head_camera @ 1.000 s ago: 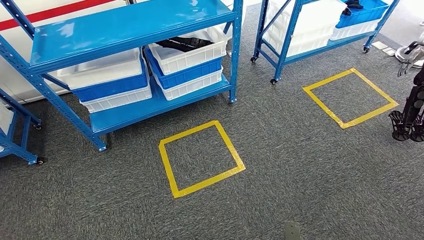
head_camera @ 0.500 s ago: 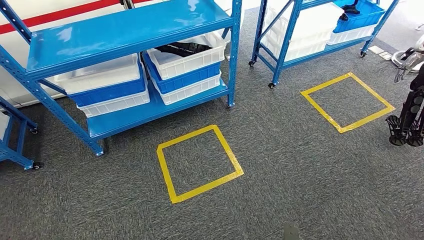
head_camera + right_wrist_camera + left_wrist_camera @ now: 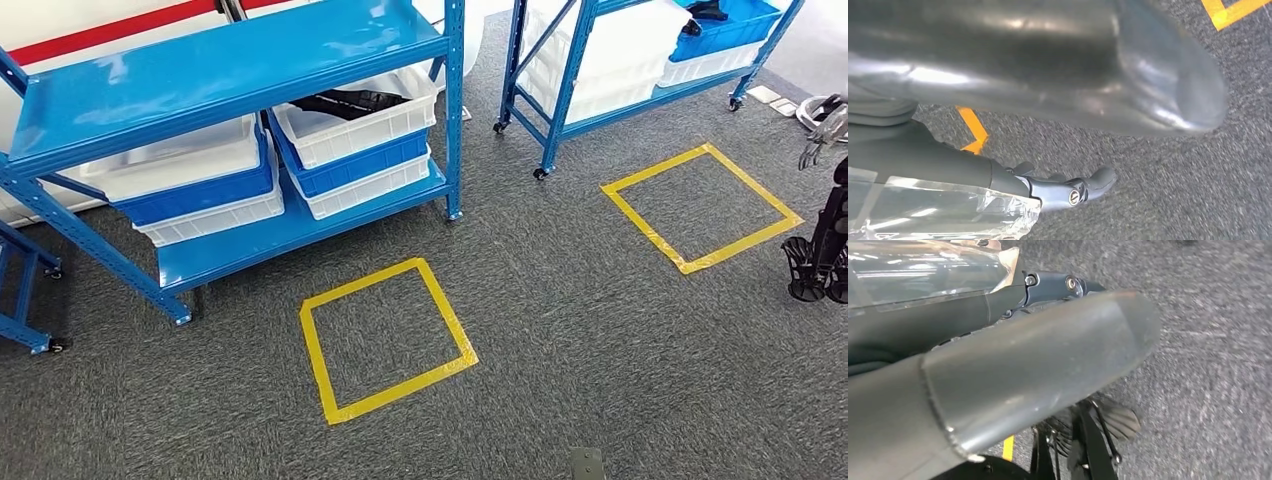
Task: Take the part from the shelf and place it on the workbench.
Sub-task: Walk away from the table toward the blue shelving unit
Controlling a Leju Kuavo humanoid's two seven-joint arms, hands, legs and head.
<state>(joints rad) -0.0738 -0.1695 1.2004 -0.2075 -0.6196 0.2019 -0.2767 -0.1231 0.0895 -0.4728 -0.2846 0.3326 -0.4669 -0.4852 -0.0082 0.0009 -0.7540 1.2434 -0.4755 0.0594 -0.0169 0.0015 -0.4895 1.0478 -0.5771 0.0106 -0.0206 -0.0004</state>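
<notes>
Part [image 3: 350, 101] dark and angular in white ribbed crate [image 3: 355, 120], glossy blue steel shelf [image 3: 230, 60], both hands' fingers (blurred) cannot tell

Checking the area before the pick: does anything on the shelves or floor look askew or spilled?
Nothing stands out. The bins sit stacked squarely on the blue shelf, a dark part lies inside the top bin, and both yellow tape squares look intact.

The left hand [image 3: 1013, 365] enters from 9 o'clock: a thick grey thumb [image 3: 1048, 370] spans the centre, a darker finger [image 3: 1058, 285] lies toward 12 o'clock. Grey carpet [image 3: 1208, 340] occupies 3 o'clock. Yellow tape [image 3: 1008, 447] shows toward 6 o'clock.
</notes>
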